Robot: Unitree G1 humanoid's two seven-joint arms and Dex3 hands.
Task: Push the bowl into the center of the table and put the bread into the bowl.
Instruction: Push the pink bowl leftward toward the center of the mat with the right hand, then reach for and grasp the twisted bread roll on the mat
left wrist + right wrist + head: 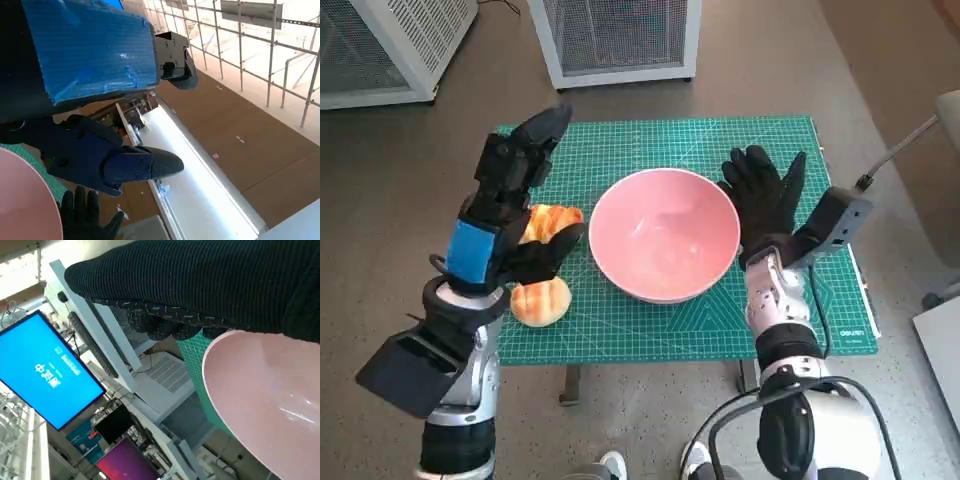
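1. Pink bowl (664,247) is seen upright on the green cutting mat (760,150) covering the surface – roughly mid-mat, slightly toward the near edge. Nothing is seen inside it.
2. Two bread rolls are seen on the mat beside the bowl on the robot's left: one roll (541,301) near the mat's front edge, the other roll (554,220) just behind it, partly hidden by the left robot hand.
3. Left robot hand (510,205) – black with blue tape – is raised above the rolls, fingers spread wide, nothing held. Contact with the rolls cannot be told from the head view.
4. In the left wrist view the same hand's fingers (125,162) are shown apart with nothing between them; the bowl rim is seen at the picture's edge.
5. Right robot hand (762,192) in the black glove is seen with fingers spread, set right against the bowl's far-right rim; nothing is gripped.
6. In the right wrist view the glove (210,285) lies just over the bowl's rim (225,340); actual touching cannot be confirmed.
7. White perforated cabinets (615,35) stand on the floor beyond the surface.
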